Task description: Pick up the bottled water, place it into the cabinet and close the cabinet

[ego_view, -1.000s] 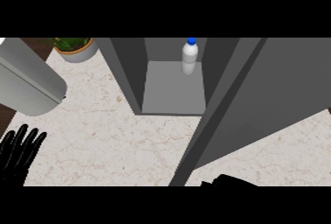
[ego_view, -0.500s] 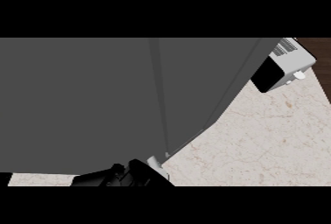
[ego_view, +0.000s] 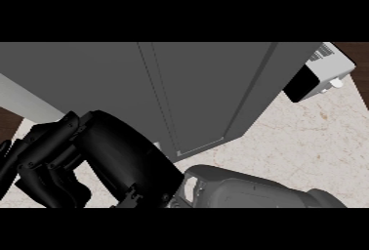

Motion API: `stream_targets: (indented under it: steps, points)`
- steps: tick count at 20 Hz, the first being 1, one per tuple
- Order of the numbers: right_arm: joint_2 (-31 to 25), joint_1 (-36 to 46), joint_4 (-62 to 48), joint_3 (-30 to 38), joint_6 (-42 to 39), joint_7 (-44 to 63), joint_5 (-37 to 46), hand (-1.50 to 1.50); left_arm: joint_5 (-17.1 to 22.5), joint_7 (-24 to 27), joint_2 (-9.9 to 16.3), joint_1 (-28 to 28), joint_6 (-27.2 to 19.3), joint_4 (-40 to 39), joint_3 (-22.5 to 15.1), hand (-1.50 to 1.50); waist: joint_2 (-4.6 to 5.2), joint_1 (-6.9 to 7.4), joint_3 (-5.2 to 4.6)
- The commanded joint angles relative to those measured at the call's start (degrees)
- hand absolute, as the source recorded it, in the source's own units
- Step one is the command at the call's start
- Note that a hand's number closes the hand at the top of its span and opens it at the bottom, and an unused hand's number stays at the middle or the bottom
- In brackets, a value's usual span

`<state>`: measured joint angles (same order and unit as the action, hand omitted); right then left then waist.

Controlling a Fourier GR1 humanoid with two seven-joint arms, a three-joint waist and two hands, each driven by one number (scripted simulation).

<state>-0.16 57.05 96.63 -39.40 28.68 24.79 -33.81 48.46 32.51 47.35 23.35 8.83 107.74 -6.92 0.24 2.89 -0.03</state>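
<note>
From my head view the grey cabinet (ego_view: 180, 93) fills most of the frame, and I see only its outer panels with a vertical seam running down the middle, but the door is still partly open. I cannot see the bottled water anywhere in this view; whether it sits behind those panels I cannot tell. A black hand (ego_view: 54, 156) shows at the lower left, close to the camera, its fingers curled inward in front of the cabinet's lower corner, and I see nothing held in them. It joins a thick black wrist running to a grey forearm (ego_view: 252, 190) that comes in from the lower edge toward the right, so I take it for my right hand. My other hand does not show. To the right of the cabinet lies the pale marbled counter (ego_view: 310, 146), and at the upper right corner stands a white appliance with a dark front (ego_view: 317, 78), well apart from the hand.
</note>
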Motion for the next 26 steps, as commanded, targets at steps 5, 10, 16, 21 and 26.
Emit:
stream_targets:
  steps: [5,10,16,21,26]
  points:
    - [0.2,-1.8,-10.9,3.2,-21.0,-2.6,-12.4,1.50,1.4,-2.4,0.5,2.8,0.8,2.3,4.2,-1.50,0.00,-1.03,0.04]
    - [0.1,-3.1,-19.5,8.0,-26.4,-7.9,-7.5,1.50,2.2,-3.1,-0.1,5.5,2.3,4.8,8.7,-1.50,-0.17,-1.50,0.05]
    - [-3.4,-2.5,-22.9,14.6,-28.8,-9.5,-4.7,1.50,-1.6,-5.1,-4.3,3.5,0.7,4.2,6.3,-1.50,-0.21,-2.42,0.04]
    - [-5.7,-2.0,-28.5,17.2,-26.5,-14.9,1.2,1.50,0.9,-8.1,-3.1,3.6,0.0,6.4,9.1,-1.50,-0.16,-2.12,0.06]
    - [-8.2,-0.9,-30.8,19.5,-25.3,-15.5,2.9,1.50,-2.0,-6.2,-5.0,5.4,2.9,5.4,6.5,-1.50,-0.12,-2.19,0.00]
